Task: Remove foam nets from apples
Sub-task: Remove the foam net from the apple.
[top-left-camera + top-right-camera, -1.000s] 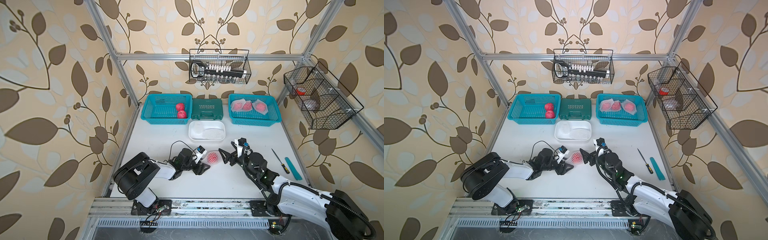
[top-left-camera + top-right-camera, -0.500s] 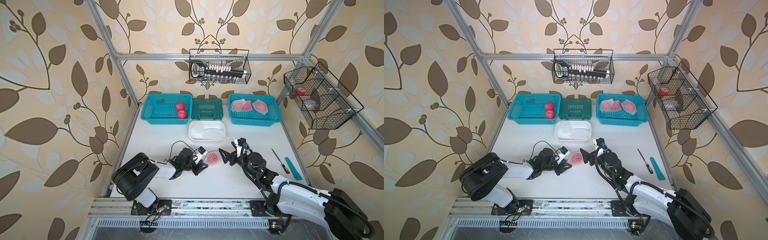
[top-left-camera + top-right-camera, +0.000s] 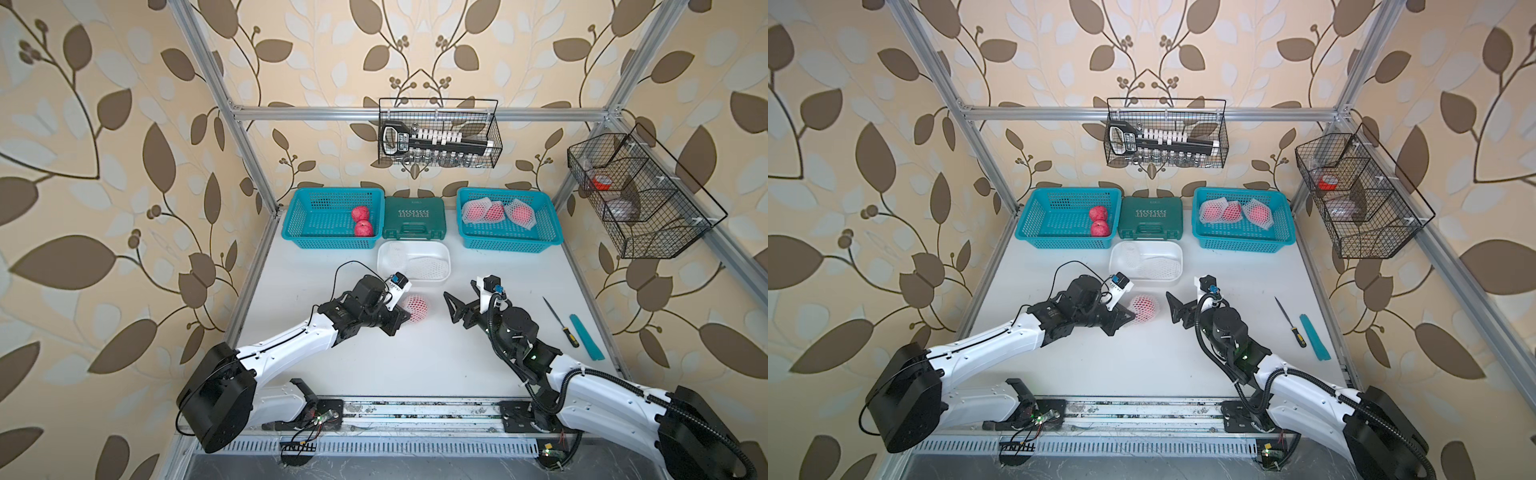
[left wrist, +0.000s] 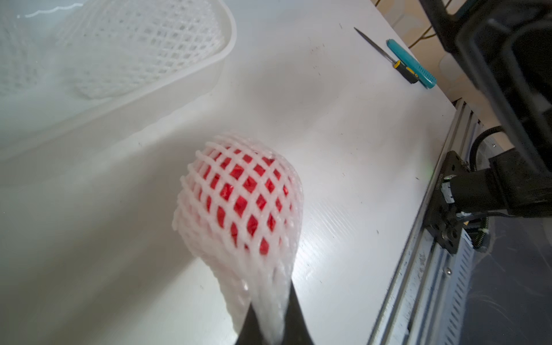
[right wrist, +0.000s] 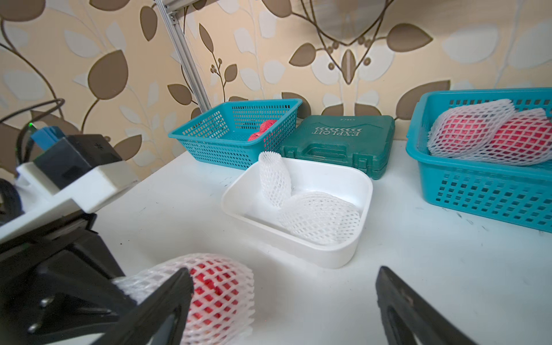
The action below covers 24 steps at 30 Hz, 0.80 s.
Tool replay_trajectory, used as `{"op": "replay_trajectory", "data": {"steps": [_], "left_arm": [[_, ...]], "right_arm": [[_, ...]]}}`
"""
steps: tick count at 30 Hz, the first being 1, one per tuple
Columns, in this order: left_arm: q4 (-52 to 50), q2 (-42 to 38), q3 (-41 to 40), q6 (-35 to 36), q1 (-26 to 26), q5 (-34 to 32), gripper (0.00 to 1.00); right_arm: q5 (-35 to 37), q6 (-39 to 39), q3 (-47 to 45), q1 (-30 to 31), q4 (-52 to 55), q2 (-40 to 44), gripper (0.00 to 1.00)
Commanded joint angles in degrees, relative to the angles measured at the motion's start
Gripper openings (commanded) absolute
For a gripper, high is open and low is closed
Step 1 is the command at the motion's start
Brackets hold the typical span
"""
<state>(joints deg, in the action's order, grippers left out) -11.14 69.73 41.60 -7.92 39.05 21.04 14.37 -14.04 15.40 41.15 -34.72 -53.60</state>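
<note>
So starting at the left, the left teal basket [image 3: 328,242] by the back wall has two bare apples [image 3: 360,214] in it, one right behind the other and touching. In front of that, the left gripper [image 4: 270,325] is reaching in low over the white table [image 3: 374,374] with its jaws pinched tight on the loose tail of a foam net [image 4: 239,182]. The netted apple [image 3: 416,307] is held up off the table by its net just past the fingertips, pretty much dead centre, with red skin showing through the diamond holes. Just behind it is the white tub [image 5: 328,257] with two empty nets [image 5: 321,219] inside, one lying flat and the other [image 5: 274,182] propped up against the tub wall. Behind the tub, a green tool case [image 3: 414,218] sits between the two baskets. Moving right, the right gripper [image 3: 453,309] is aimed at the netted apple with its jaws spread wide and nothing in them, and both top views show a clear gap between it and the fruit. The right teal basket [image 3: 507,244] at the back has three more apples in their nets [image 3: 494,212], bunched side by side. Over near the right edge of the table there's a small file-looking tool [image 3: 559,318] with a teal sleeve [image 3: 586,336] lying just beside it.
</note>
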Motion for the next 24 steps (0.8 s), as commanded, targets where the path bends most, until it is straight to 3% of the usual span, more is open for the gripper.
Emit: {"op": "replay_trajectory", "data": {"steps": [1,11,17,24], "left_arm": [[-17.13,-1.25,5.99,-2.90,0.19,1.61,0.06],[-50.01,9.45,29.60,-2.00,0.20,5.30,0.10],[-54.49,19.81,36.41,-1.06,0.26,8.42,0.11],[-57.58,27.62,43.65,-0.24,2.54,3.86,0.16]], "right_arm": [[1.54,0.42,-0.72,0.03,0.34,0.30,0.95],[2.35,0.42,-0.28,0.03,1.21,0.25,0.95],[2.78,0.35,-0.49,0.07,1.79,1.44,0.95],[3.21,0.33,-0.28,0.05,2.46,1.62,0.95]]}}
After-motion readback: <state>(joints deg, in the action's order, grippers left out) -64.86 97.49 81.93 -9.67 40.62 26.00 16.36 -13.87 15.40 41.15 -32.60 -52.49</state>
